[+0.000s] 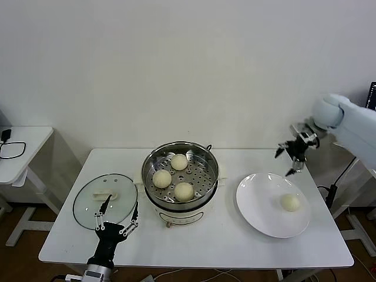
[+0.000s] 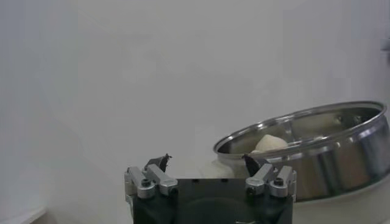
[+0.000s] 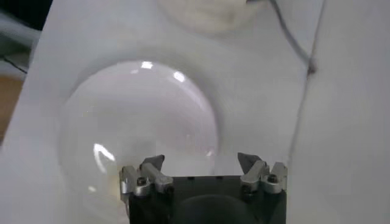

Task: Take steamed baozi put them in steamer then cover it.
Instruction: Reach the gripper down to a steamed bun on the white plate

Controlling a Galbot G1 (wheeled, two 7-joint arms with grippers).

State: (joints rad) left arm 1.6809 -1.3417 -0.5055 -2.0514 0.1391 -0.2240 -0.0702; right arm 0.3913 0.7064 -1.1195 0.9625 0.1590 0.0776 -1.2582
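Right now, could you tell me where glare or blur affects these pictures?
Head view: even light, soft shadows, faint reflections on the glass lid. Left wrist view: the steamer rim glints, and its bun looks soft. Right wrist view: bright highlights on the white plate, everything hazy.

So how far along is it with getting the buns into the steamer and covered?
Three baozi already sit on the steamer tray. One bun is left on the white plate, with the open right pincer raised beyond the plate's far edge, holding nothing. The glass cover lies on the table beside the steamer, the open left pincer at its near edge.
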